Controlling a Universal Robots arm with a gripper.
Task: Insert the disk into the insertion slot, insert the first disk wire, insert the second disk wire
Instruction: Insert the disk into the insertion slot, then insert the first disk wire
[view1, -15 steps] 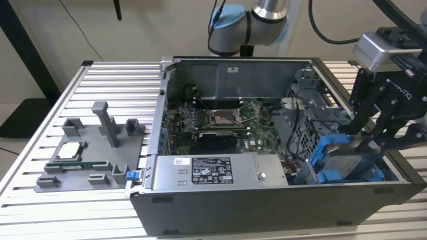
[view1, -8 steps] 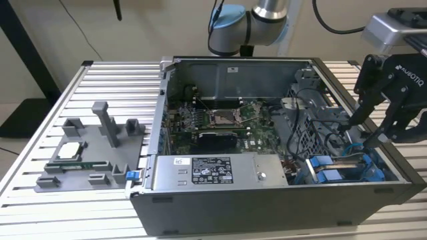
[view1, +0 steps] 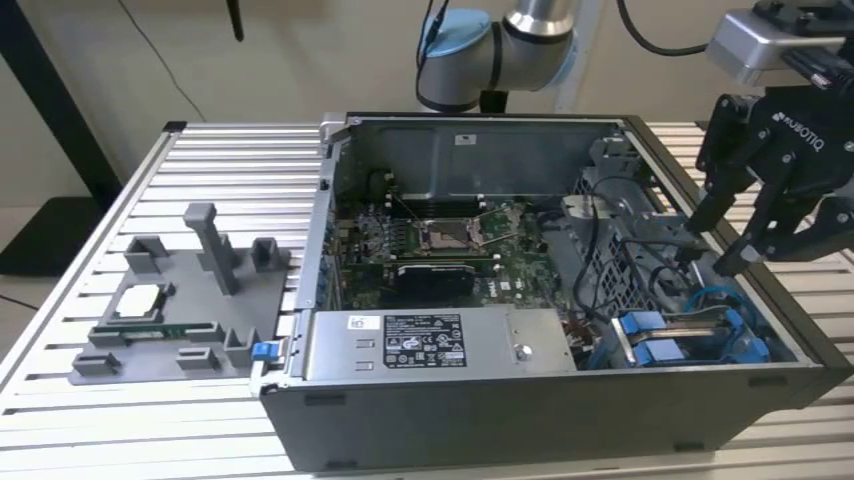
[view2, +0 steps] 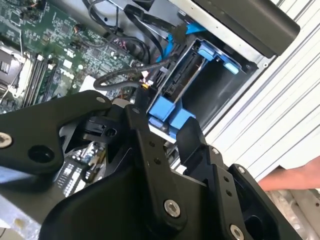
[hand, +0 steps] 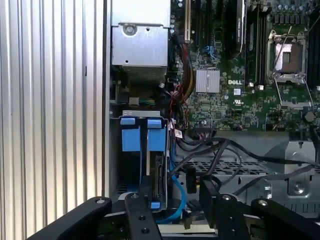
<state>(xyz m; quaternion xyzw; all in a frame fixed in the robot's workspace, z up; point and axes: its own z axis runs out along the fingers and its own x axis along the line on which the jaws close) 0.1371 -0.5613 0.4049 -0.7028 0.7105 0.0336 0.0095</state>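
- The claw (view1: 717, 240) hangs above the corner of the open computer case (view1: 534, 425) where the drive cage is. Its 2 fingers (hand: 142, 215) are spread apart, and there is nothing between them.
- Directly under the claw, the disk (hand: 159, 175) stands on its edge inside the insertion slot (hand: 131, 114). The end with the connector is turned up toward the fingertips. Its blue frame (hand: 156, 139) is level with the rim of the grey cage, so I judge that step 1 of the 3 is done.
- Another blue-fronted carrier (hand: 129, 139) sits just beside the disk, on the side of the case wall. It is no part of the work.
- In the second wrist view, a black wire (view2: 117, 82) ends in a small plug (view2: 145, 85) just ahead of the fingertips. The plug is near the blue frame, and it seems to hang free and not to sit in the disk.
- A blue wire (view2: 176, 36) curves close to the connector edge of the disk, beyond the fingertips. I cannot tell if its end is pushed in.
- My judgement is that the 2 wire steps are not finished. At least 1 plug looks loose, and the claw holds neither wire.
- A person's hand (view2: 295, 176) rests at the table side, behind the claw and well apart from the disk.
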